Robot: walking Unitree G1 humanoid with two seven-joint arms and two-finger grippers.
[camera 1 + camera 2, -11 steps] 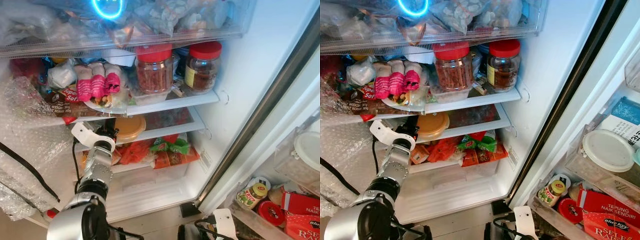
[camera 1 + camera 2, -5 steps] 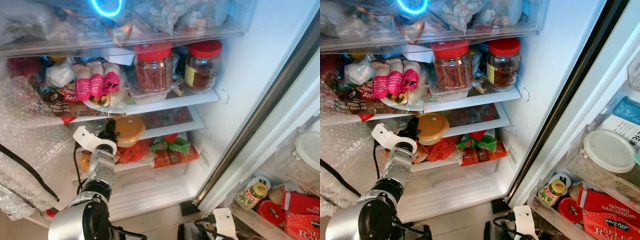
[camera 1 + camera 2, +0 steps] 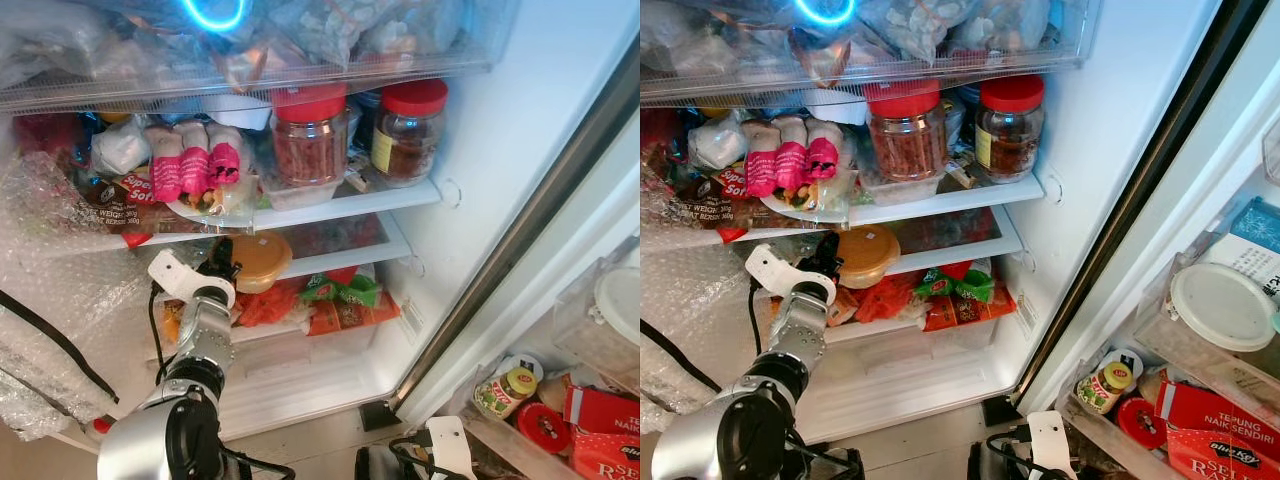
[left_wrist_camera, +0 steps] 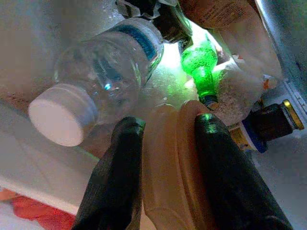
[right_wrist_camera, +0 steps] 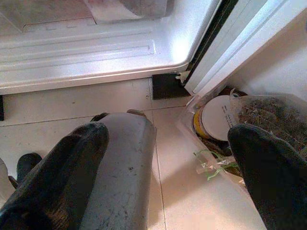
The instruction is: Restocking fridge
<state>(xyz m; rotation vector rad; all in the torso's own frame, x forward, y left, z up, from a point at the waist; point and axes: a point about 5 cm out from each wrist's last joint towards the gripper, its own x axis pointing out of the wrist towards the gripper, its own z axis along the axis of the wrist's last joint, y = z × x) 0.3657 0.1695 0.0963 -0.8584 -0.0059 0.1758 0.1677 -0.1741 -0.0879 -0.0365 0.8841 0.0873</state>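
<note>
Fridge (image 3: 470,150) centre-left: a round, smooth tan plastic container (image 3: 258,260) sits on the glass middle shelf (image 3: 340,240), pinched between the left gripper's (image 4: 165,134) black fingers. Right gripper (image 5: 168,158) hangs spread wide.

Left tool (image 4: 165,134) raised and clamped; right tool (image 5: 168,158) hangs spread

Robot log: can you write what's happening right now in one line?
left gripper | shut on orange-lidded tub | at middle fridge shelf | right gripper | open, low by floor
</note>
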